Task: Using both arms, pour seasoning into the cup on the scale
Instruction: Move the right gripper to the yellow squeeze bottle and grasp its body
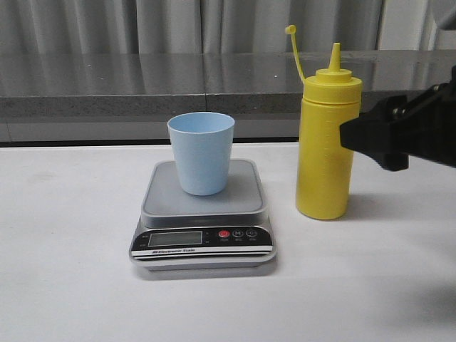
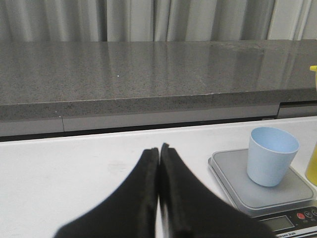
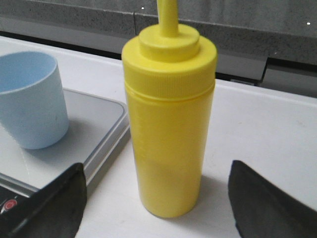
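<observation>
The yellow seasoning bottle (image 1: 325,142) stands upright on the white table just right of the scale (image 1: 203,214), its small cap hanging open on a thin strap. On the scale's grey platform stands the light blue cup (image 1: 201,152). My right gripper (image 3: 157,173) is open, one finger on each side of the seasoning bottle (image 3: 169,119) without touching it; in the front view it reaches in from the right edge. My left gripper (image 2: 159,148) is shut on nothing, left of the cup (image 2: 271,154) and scale (image 2: 250,191); the front view does not show it.
A dark grey stone ledge (image 1: 142,82) runs along the back of the table with grey curtains behind it. White tabletop (image 1: 64,235) spreads to the left of and in front of the scale.
</observation>
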